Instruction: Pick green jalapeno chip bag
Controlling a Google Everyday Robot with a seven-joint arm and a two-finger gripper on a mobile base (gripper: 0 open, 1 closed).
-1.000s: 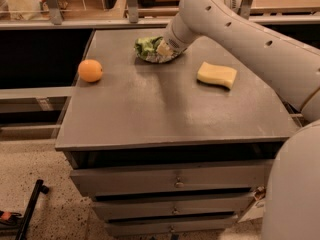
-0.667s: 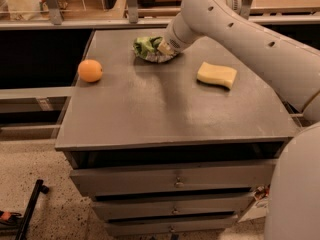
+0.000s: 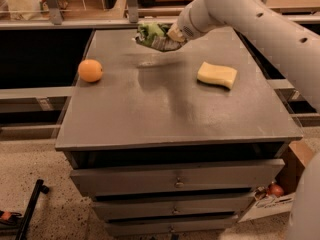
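The end effector (image 3: 171,36) grips the bag (image 3: 151,35) at the desk's (image 3: 165,114) 12 o'clock edge. The bag hangs just clear of the top, its shadow beneath. The pick looks nearly done; only raising it higher remains. The orange (image 3: 90,70) lies at 9 o'clock and the sponge (image 3: 216,75) at 2.

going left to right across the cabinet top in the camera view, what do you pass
orange → green jalapeno chip bag → yellow sponge. The claw grips the bag at its right edge, holding it just above the far end of the cabinet top.
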